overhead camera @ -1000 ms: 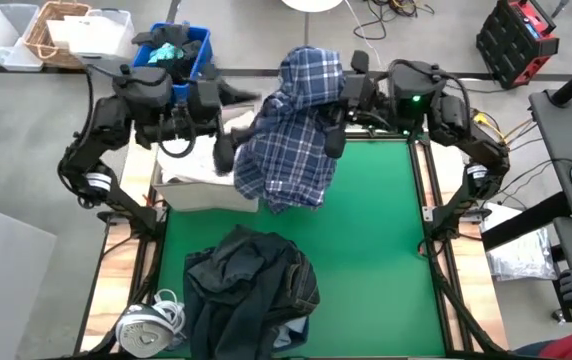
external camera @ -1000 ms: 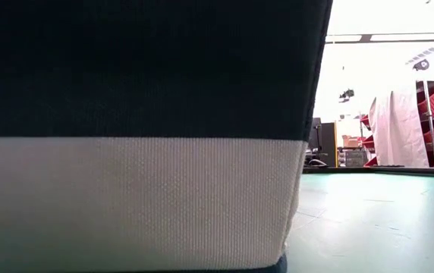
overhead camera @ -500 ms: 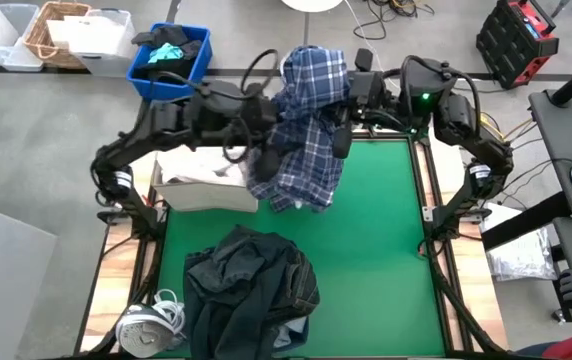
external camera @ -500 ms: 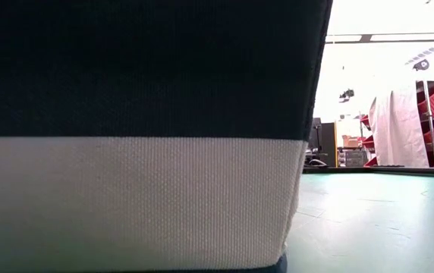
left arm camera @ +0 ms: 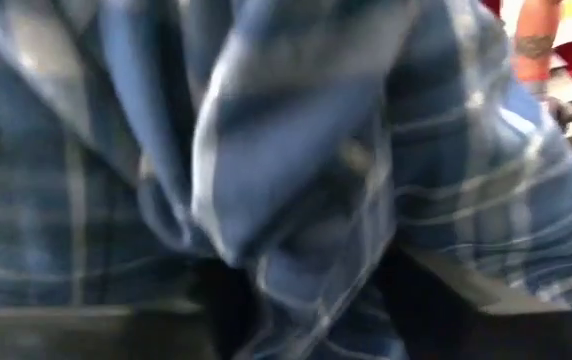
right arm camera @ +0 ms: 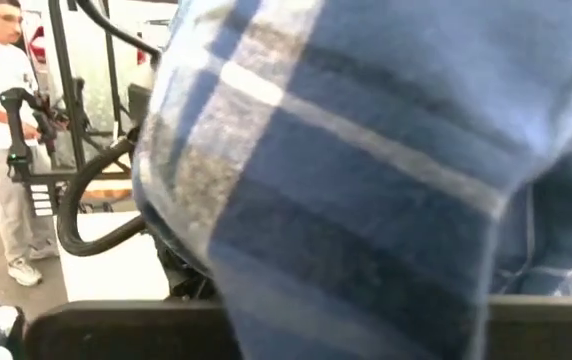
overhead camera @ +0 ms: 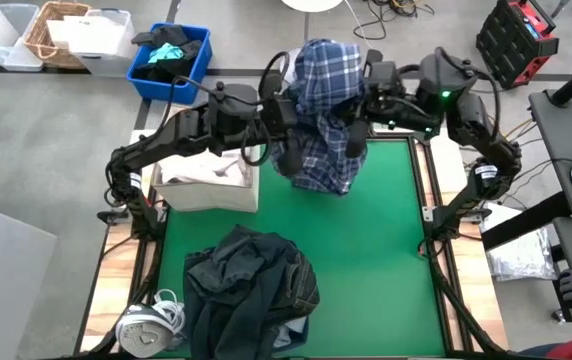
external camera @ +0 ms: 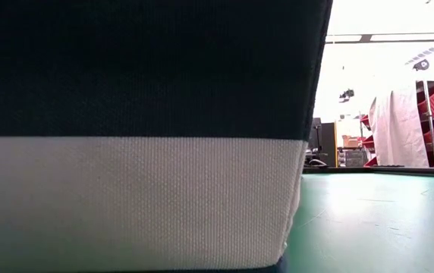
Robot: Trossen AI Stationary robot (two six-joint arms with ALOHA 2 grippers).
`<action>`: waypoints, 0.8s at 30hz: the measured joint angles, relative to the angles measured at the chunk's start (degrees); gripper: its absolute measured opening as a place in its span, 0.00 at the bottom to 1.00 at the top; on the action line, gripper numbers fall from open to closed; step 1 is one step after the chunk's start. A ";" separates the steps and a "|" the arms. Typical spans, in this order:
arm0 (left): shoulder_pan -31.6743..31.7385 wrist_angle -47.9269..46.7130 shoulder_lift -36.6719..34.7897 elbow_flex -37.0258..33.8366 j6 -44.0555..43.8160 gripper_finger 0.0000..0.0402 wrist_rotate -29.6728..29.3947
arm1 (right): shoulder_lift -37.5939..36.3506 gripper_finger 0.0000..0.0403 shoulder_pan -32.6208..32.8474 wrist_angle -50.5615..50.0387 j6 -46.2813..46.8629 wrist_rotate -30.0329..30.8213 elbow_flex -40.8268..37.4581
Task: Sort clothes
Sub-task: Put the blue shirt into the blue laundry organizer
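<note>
You've got the plaid shirt [overhead camera: 321, 110] up in the air between both arms, hanging over the far edge of the green table [overhead camera: 386, 260]. The left gripper [overhead camera: 284, 118] sits at one side of it and the right gripper [overhead camera: 358, 108] at the other, both buried in cloth. From here I cannot tell whether either one is pinching fabric or just draped by it; the wrist views show mostly plaid. So you're mid-carry on this shirt, not yet sorted. The white pile [overhead camera: 206, 180] lies at the table's left edge, under the left arm, and the dark heap [overhead camera: 251, 290] of denim lies at the near side. Next you need a clear destination and a clean drop that doesn't snag the fingers.
</note>
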 joint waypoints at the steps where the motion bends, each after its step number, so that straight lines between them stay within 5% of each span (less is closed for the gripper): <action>1: 0.03 0.15 0.00 0.00 0.12 0.40 0.78 | -0.20 0.05 0.00 0.02 0.11 0.00 0.00; 6: 0.03 0.59 -0.08 0.00 0.69 0.05 5.40 | -0.88 0.05 0.01 1.29 1.22 1.81 -0.01; 14: -1.66 2.39 -1.10 2.21 4.54 0.01 15.67 | -2.05 0.05 -0.24 -7.00 1.50 16.55 -0.02; 21: -1.82 9.28 -4.45 1.60 4.08 0.00 20.98 | -1.24 0.05 -0.22 -11.63 4.18 11.50 -0.04; 24: -1.89 7.42 -5.46 1.60 4.49 0.00 18.97 | -0.60 0.06 -0.26 -9.03 3.08 10.25 -0.07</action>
